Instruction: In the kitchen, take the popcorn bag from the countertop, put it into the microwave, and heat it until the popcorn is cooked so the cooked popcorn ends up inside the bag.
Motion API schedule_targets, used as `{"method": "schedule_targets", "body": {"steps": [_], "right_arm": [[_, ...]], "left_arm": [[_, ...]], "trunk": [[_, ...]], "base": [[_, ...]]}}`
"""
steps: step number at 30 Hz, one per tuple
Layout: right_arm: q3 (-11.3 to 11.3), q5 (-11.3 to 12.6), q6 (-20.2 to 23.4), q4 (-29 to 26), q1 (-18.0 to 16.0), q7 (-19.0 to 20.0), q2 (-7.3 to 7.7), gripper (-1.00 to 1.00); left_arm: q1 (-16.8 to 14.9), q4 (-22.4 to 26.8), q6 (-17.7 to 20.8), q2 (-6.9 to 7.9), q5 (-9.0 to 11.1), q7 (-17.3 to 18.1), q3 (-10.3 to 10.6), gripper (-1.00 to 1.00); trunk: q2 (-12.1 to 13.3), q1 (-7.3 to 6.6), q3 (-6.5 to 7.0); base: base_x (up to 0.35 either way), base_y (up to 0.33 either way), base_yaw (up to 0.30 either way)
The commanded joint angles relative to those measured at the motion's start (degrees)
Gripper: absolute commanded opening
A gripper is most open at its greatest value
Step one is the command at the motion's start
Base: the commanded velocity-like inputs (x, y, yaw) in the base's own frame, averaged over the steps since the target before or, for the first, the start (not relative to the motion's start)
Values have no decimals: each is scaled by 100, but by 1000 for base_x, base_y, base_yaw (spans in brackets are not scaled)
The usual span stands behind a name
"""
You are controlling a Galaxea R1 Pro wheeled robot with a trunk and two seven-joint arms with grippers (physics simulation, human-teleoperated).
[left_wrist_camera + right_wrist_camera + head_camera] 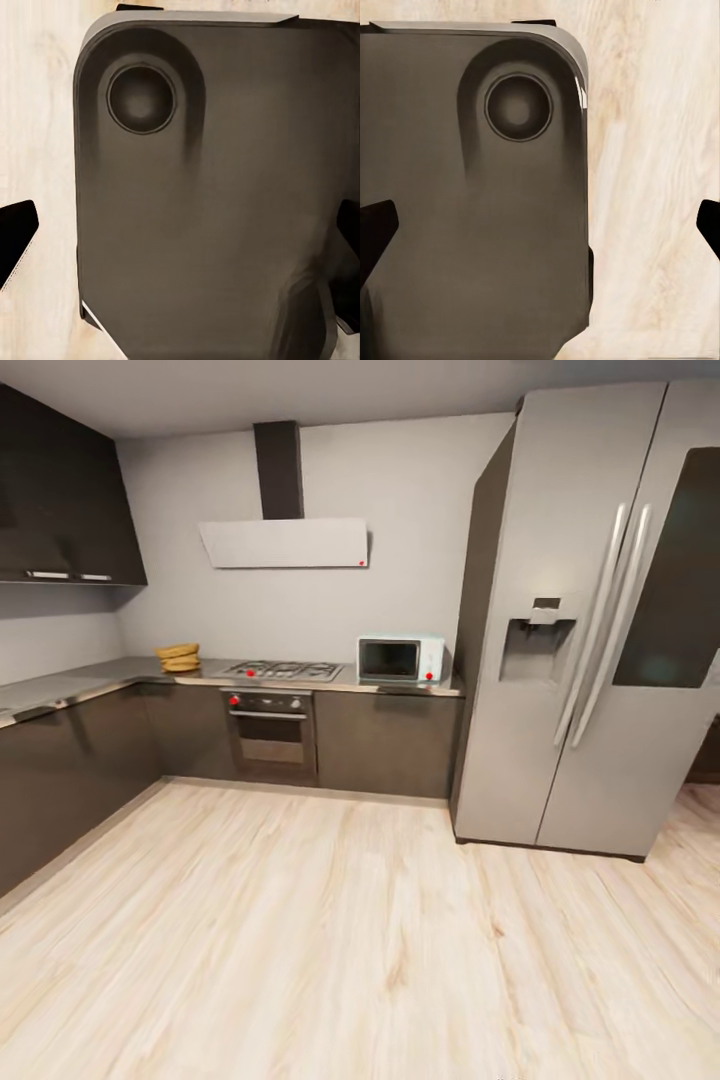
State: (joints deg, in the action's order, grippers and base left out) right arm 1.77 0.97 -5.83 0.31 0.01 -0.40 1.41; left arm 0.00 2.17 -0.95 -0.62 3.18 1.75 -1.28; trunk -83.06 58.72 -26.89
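The pale mint-blue microwave point(400, 659) stands with its door shut at the right end of the grey countertop point(90, 682), across the room. A small tan wrinkled sack, apparently the popcorn bag point(178, 657), sits in the counter's back corner, left of the hob. From this distance no popcorn can be made out. In the left wrist view my left gripper point(180, 232) is open, its dark fingertips point(16, 231) wide apart over my own grey base. My right gripper point(540, 225) is open in the same way, with nothing between its fingertips point(375, 225).
A tall silver fridge point(590, 620) stands right of the microwave. A gas hob point(280, 670) and built-in oven point(270, 732) sit mid-counter under a hood point(285, 543). Dark cabinets point(60, 780) line the left wall. Pale wooden floor point(350, 940) lies between me and the counter.
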Motion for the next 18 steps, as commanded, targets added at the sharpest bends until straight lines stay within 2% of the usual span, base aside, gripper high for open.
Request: {"method": "schedule_targets", "body": {"steps": [1, 18], "right_arm": [[16, 9, -24, 2, -1, -4, 0, 100], [-1, -9, -32, 4, -1, 2, 0, 100]], "left_arm": [[0, 0, -7, 0, 33, 22, -7, 100], [0, -5, 25, -1, 51, 27, 5, 100]], "trunk": [[-2, 1, -4], [-2, 1, -4]], "base": [[150, 0, -177], [314, 0, -10]]}}
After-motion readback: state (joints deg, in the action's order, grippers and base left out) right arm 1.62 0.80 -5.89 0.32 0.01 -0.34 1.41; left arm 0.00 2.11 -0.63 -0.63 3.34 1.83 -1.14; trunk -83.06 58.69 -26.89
